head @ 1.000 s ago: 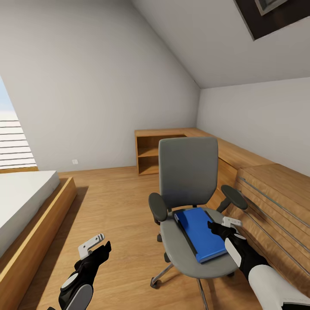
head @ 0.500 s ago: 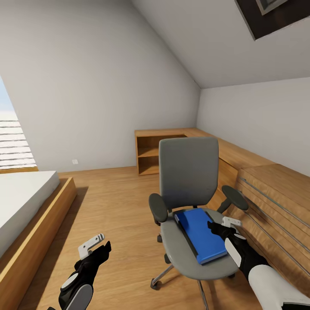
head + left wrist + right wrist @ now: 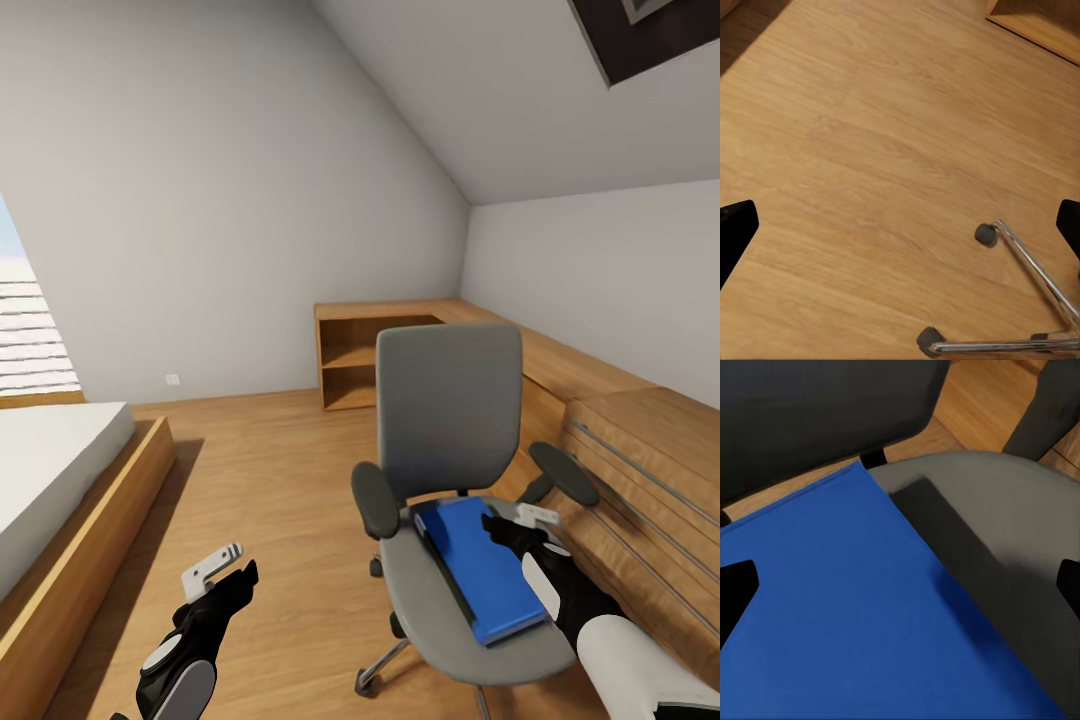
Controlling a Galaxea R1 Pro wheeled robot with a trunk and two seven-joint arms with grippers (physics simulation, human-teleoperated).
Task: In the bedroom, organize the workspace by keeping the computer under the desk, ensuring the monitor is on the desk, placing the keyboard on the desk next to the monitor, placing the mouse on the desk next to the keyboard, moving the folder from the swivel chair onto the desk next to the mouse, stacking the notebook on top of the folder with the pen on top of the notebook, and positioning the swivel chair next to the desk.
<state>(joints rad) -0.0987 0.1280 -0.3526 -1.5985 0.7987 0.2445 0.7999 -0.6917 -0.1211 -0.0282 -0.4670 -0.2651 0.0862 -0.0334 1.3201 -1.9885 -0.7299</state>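
Grey matt cloth covers the swivel chair [image 3: 450,420], seat and back alike, with a soft, even weave. Its armrests [image 3: 375,500] look like dull black plastic. Under the seat, the star base [image 3: 1035,274] shines as polished chrome, smooth and bright, ending in dark matt castors. On the seat lies the folder [image 3: 480,568], a saturated blue with a smooth, low-sheen cover, plastic or coated card, hard to tell which. Beneath the chair the floor [image 3: 270,480] is warm wood plank with visible grain and a satin finish. Behind the chair, the low cabinet [image 3: 350,350] shows the same honey wood. The right end effector [image 3: 515,528] is matt black with black fingers and a pale bracket.
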